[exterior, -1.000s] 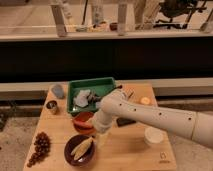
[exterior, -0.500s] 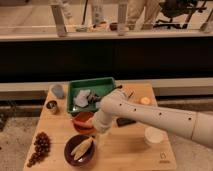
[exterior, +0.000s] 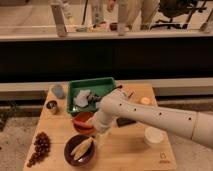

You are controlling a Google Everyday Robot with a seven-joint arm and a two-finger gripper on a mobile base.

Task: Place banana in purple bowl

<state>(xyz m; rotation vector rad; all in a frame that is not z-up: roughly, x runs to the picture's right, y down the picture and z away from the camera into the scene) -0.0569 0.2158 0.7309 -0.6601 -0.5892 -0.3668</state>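
Observation:
The pale-yellow banana (exterior: 82, 148) lies inside the dark-purple bowl (exterior: 70, 155) near the front left of the wooden table. My white arm reaches in from the right, and its gripper (exterior: 101, 137) hangs just right of the bowl's rim, above the tabletop, apart from the banana. The orange-red bowl (exterior: 82, 121) sits just behind the purple one, partly covered by the arm.
A green tray (exterior: 75, 88) with grey items stands at the back. A bunch of dark grapes (exterior: 39, 147) lies at the front left, a small metal cup (exterior: 51, 106) and a grey object (exterior: 58, 90) at the left, a white cup (exterior: 153, 136) at the right.

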